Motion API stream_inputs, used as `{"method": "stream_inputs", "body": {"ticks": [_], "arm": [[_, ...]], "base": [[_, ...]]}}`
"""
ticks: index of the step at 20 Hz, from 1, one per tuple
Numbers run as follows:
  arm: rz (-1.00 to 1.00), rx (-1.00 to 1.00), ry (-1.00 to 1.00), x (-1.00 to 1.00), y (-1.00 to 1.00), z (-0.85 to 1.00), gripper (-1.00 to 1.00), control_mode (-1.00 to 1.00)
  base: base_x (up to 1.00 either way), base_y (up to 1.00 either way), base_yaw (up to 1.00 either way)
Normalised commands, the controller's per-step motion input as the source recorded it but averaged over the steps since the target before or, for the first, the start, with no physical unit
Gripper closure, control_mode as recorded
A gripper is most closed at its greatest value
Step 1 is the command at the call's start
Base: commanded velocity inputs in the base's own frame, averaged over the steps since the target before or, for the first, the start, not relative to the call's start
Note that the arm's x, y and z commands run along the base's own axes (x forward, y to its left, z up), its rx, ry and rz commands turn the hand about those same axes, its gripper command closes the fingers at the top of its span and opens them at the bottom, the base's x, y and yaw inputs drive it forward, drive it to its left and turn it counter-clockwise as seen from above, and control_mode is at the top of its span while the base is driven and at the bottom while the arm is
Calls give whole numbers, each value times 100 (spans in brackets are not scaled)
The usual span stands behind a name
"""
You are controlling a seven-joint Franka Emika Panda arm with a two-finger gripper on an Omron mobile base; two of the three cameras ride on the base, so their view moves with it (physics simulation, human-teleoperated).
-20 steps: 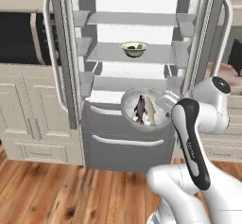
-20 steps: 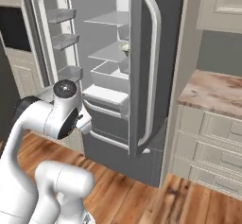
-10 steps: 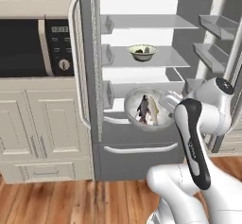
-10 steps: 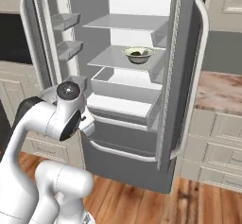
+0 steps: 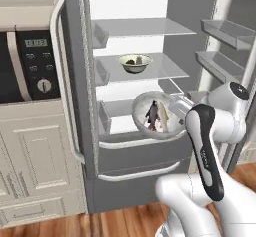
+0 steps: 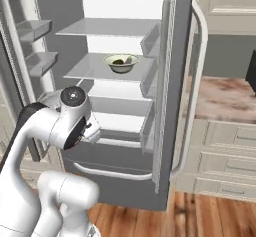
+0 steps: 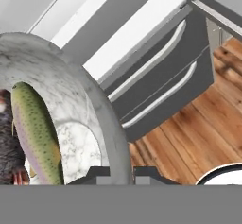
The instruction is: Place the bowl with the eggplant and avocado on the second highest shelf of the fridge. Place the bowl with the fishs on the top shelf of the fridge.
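Before the robot stands the fridge (image 5: 150,81), both doors swung wide, its white interior lit. On the second highest shelf (image 5: 150,70) the bowl with the eggplant and avocado (image 5: 134,63) already sits, so that half looks done. The top shelf (image 5: 145,27) above it is bare. Lower down, in front of the third shelf and above the drawers, hangs the bowl with the fishs (image 5: 156,115), held about level so its mouth faces up. The gripper (image 7: 121,173) pinches its rim, the fingers nearly together with the stone-look wall between them.

The main risk, as I judge it, is a tilt: the fishs (image 5: 157,116) lie on a roughly level bowl floor but could slide out if it tips during the lift to the top shelf. A thin rim pinch may also let the bowl swing, and the rise passes close to the shelf edges and the other bowl.

The left base view shows the level bowl and both fish; the right base view hides the bowl behind the arm but shows the shelf fronts clearly; the hand view shows the rim grip.
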Motion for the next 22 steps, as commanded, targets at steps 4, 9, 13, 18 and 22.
{"method": "stream_inputs", "body": {"ticks": [4,9,13,18,22], "arm": [[0,0,0,0,0,0,100,100],[0,0,0,0,0,0,100,100],[0,0,0,0,0,0,100,100],[-6,0,-1,2,0,13,100,-100],[-18,0,-9,-13,0,89,100,-100]], "base": [[83,35,-19],[77,45,-16],[70,41,-14],[30,11,-7],[0,0,0]]}}
